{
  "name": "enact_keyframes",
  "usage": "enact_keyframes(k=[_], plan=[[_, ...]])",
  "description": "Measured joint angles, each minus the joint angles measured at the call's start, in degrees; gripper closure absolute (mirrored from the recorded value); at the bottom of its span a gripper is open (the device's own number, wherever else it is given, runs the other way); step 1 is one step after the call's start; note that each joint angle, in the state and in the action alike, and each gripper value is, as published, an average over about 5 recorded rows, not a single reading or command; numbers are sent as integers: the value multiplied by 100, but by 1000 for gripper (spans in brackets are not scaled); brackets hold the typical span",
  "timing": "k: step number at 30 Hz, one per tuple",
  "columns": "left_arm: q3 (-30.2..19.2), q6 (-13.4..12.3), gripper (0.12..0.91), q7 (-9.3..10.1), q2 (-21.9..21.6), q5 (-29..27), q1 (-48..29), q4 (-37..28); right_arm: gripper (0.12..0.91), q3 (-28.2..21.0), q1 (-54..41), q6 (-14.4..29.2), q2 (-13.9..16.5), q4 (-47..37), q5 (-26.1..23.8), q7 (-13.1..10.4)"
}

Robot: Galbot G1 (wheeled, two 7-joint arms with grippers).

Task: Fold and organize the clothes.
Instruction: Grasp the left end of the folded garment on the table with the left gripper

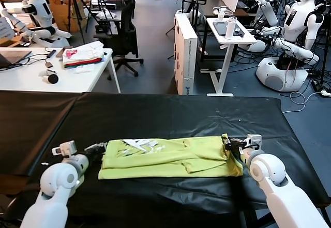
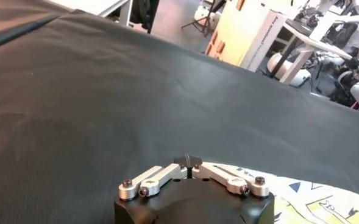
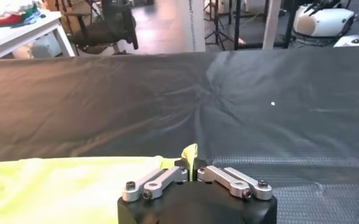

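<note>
Head view: right end effector pinching T-shirt (image 1: 170, 158) edge.

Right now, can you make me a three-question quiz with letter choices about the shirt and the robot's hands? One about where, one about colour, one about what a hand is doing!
1. Where does the T-shirt lie?
A. on the black table
B. on the floor
C. on a chair

2. What colour is it?
A. red
B. lime-yellow
C. blue

3. What is the right gripper doing?
A. hanging open, far above
B. shut on the shirt's edge
C. holding a cup

Answers:
1 A, it lies folded on the black cover.
2 B, in head and right wrist views.
3 B, yellow cloth pokes up between its closed fingers. The left gripper sits at the other end.
</note>
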State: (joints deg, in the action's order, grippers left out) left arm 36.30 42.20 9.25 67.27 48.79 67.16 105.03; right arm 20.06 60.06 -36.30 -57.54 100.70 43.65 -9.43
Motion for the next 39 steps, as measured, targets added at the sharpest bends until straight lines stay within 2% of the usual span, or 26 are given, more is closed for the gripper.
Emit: enact_keyframes(k=[3, 7, 12, 15, 18, 21, 23, 27, 30, 35, 39], plan=[[36, 0, 804, 209, 53, 310, -38, 9, 854, -10, 0, -6, 0, 10, 0, 6], [47, -1, 573, 418, 143, 636, -62, 8, 854, -11, 8, -14, 2, 21, 0, 12], [16, -3, 257, 445, 258, 675, -36, 12, 854, -5, 9, -19, 14, 25, 3, 20], [2, -8, 170, 435, 283, 664, -18, 21, 854, -4, 4, -23, 12, 21, 4, 21], [-10, -8, 229, 430, 293, 643, -2, 29, 854, -7, 1, -23, -4, 13, 2, 21], [-27, -4, 414, 424, 299, 618, 12, 38, 854, -10, -5, -22, -24, 0, -4, 20], [-38, -3, 585, 417, 303, 593, 18, 43, 854, -12, -9, -19, -34, -8, -9, 20], [-53, -1, 817, 400, 307, 509, 15, 46, 854, -11, -12, 8, -53, -18, -20, 6], [-55, 0, 882, 383, 289, 446, -9, 39, 854, -1, -9, 79, -86, -43, -29, -77], [-23, 1, 881, 365, 211, 407, -84, -14, 854, 59, 11, 231, -159, -106, -47, -229], [-18, 1, 881, 306, 153, 358, -123, -48, 854, 90, 26, 298, -225, -130, -49, -232]])
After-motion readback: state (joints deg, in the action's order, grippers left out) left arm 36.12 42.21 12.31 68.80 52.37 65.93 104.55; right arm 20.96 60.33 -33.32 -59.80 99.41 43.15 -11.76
